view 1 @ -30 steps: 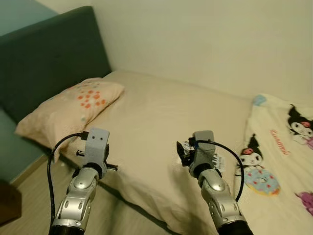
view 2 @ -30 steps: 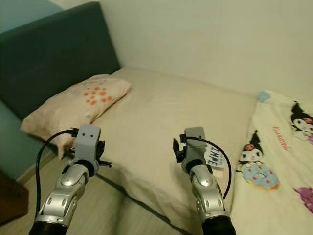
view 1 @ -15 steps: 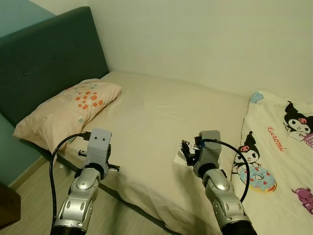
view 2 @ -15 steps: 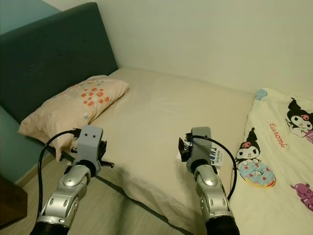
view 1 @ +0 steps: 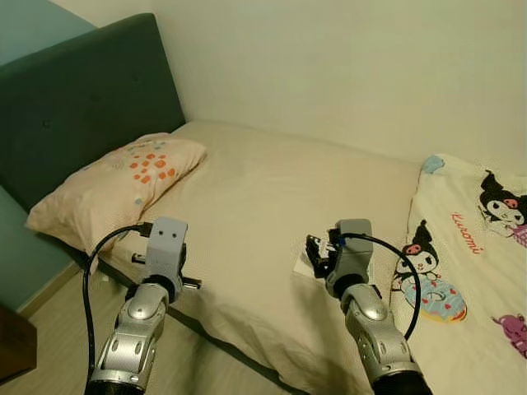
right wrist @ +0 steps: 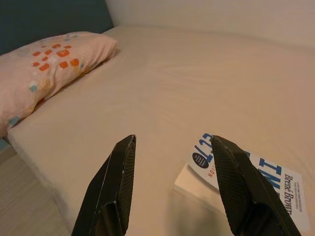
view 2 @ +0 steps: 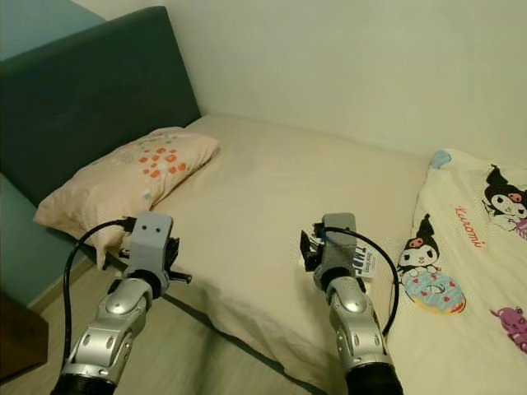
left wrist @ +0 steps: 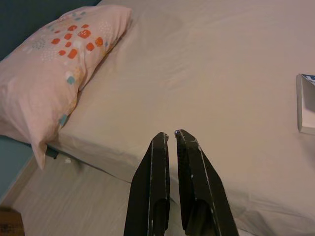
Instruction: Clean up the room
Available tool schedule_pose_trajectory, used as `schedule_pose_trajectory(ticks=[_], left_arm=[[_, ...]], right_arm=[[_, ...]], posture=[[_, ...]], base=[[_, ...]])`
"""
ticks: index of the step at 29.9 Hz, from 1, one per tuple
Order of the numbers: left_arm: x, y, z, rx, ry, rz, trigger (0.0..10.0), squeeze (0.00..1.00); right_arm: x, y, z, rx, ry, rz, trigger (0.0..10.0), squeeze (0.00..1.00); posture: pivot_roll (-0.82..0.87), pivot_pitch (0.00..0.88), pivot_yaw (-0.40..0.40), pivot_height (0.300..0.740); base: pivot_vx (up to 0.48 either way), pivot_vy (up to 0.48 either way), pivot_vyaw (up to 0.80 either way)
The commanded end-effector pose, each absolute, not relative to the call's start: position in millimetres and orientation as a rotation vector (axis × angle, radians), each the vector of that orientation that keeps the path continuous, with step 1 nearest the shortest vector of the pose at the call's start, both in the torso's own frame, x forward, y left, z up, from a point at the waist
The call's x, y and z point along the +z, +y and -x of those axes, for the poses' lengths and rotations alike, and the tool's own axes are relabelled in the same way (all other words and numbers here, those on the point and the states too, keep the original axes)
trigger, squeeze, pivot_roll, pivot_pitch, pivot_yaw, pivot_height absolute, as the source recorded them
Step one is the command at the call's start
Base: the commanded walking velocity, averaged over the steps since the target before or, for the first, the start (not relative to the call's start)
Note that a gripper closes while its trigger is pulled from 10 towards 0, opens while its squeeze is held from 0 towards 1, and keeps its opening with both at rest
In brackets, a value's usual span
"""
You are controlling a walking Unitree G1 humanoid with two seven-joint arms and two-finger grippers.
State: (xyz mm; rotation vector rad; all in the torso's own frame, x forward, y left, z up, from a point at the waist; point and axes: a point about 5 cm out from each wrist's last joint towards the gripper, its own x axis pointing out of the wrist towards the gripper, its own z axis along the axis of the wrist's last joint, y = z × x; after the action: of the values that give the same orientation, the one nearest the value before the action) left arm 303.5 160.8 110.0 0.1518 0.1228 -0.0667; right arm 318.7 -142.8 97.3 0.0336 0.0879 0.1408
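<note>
the book lies flat on the bed, lower right of the right wrist frame; likely stiff, light. right gripper spread above it: take the near edge. left gripper pressed together.

Counts:
- 1 bed with plain beige fitted sheet
- 1 dark teal upholstered headboard
- 1 pale pink pillow with orange and teal square print
- 1 white paperback book with blue cover lettering, lying on the sheet
- 1 cream blanket with cartoon character print, 2 dark-hooded figures and 1 blue donut visible on it
- 2 silver arms, 2 grippers: left gripper, right gripper, 2 black fingers each
- 2 black cables, one per wrist
</note>
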Motion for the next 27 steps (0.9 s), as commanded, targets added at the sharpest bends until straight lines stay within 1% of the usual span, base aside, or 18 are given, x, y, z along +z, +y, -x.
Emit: schedule_pose_trajectory(ticks=[1,8,24,27], left_arm=[[105.4,165.7,-300.7,-0.047,0.143,-0.152,10.0,0.00],[105.1,166.0,-300.4,-0.049,0.146,-0.157,10.0,0.00],[103.0,162.6,-298.7,-0.091,0.155,-0.181,10.0,0.00],[102.1,162.6,-297.9,-0.096,0.158,-0.185,10.0,0.00]], right_arm=[[96.8,-140.4,-317.6,0.149,0.094,-0.045,10.0,0.00],[96.3,-140.7,-318.1,0.148,0.100,-0.045,10.0,0.00],[93.6,-140.2,-315.5,0.145,0.112,-0.072,10.0,0.00],[92.5,-139.8,-314.7,0.145,0.115,-0.073,10.0,0.00]], posture=[[-0.06,0.123,0.094,0.635],[-0.06,0.121,0.092,0.611],[-0.06,0.113,0.099,0.611],[-0.06,0.110,0.102,0.601]], base=[[0.000,0.000,0.00],[0.000,0.000,0.00],[0.000,0.000,0.00],[0.000,0.000,0.00]])
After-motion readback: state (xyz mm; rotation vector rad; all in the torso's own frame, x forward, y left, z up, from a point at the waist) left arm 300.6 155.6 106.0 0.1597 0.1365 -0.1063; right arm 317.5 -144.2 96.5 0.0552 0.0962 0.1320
